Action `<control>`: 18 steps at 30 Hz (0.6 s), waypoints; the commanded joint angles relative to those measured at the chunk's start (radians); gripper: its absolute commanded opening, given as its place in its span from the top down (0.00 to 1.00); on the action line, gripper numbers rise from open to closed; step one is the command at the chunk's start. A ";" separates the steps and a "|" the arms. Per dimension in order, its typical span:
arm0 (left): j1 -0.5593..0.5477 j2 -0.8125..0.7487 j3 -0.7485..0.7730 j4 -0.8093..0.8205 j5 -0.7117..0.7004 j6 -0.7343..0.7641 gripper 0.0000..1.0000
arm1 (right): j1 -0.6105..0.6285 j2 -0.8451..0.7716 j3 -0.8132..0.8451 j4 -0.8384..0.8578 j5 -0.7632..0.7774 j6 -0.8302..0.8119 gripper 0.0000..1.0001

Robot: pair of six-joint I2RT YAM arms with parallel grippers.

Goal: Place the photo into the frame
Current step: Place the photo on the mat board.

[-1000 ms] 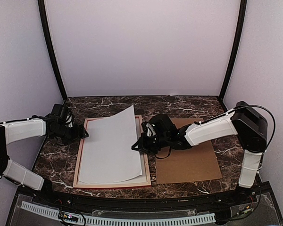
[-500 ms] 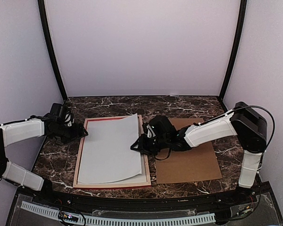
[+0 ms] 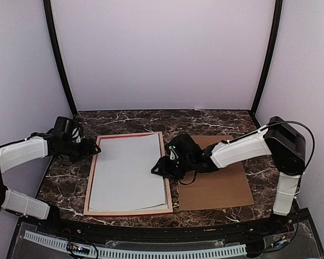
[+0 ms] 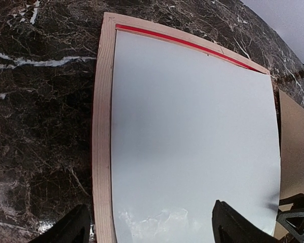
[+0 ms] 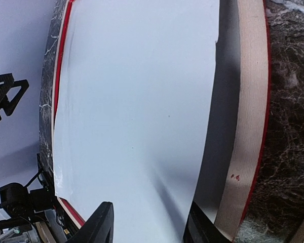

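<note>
- The table (image 3: 216, 121) under both my hands is dark marble with white veins. Pale lilac walls (image 3: 162, 54) close the far side and both flanks, and black poles (image 3: 58, 59) stand in the far corners.
- My left gripper (image 4: 151, 212) hangs at the left rail of the frame (image 4: 102, 126), its fingers spread wide with nothing between them.
- My right gripper (image 5: 149, 212) sits low at the frame's right rail, pointing across it toward my left hand. Its fingers are parted and close on nothing.
- The frame lies flat between my two hands, pale wood back upward. A thin red line (image 4: 182, 43) shows along the rail farthest from my left wrist.
- The photo (image 4: 192, 131) lies inside the frame, its white back up, filling nearly the whole opening. Just under my right fingers its edge casts a shadow on the rail; I cannot tell whether it lies fully flat there.
- A brown backing board (image 3: 216, 189) lies on the table beneath my right forearm, just beside the frame's right rail.
- A black cable (image 3: 305, 129) loops over my right arm's elbow, well away from the frame.
</note>
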 commanded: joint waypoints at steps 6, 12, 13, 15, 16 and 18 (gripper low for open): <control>0.006 -0.031 -0.002 -0.003 0.051 0.008 0.14 | 0.009 0.032 0.091 -0.081 0.013 -0.072 0.51; 0.006 -0.041 -0.004 -0.006 0.058 0.008 0.14 | 0.010 0.041 0.111 -0.142 0.034 -0.099 0.49; 0.006 -0.046 -0.005 -0.007 0.058 0.008 0.14 | 0.010 0.038 0.110 -0.157 0.049 -0.104 0.49; 0.006 -0.054 -0.005 -0.008 0.056 0.008 0.13 | 0.010 0.024 0.107 -0.181 0.078 -0.111 0.48; 0.006 -0.055 -0.006 -0.007 0.054 0.009 0.13 | 0.010 0.013 0.106 -0.191 0.093 -0.115 0.47; 0.006 -0.058 -0.005 -0.007 0.057 0.008 0.13 | 0.010 -0.002 0.105 -0.214 0.120 -0.123 0.46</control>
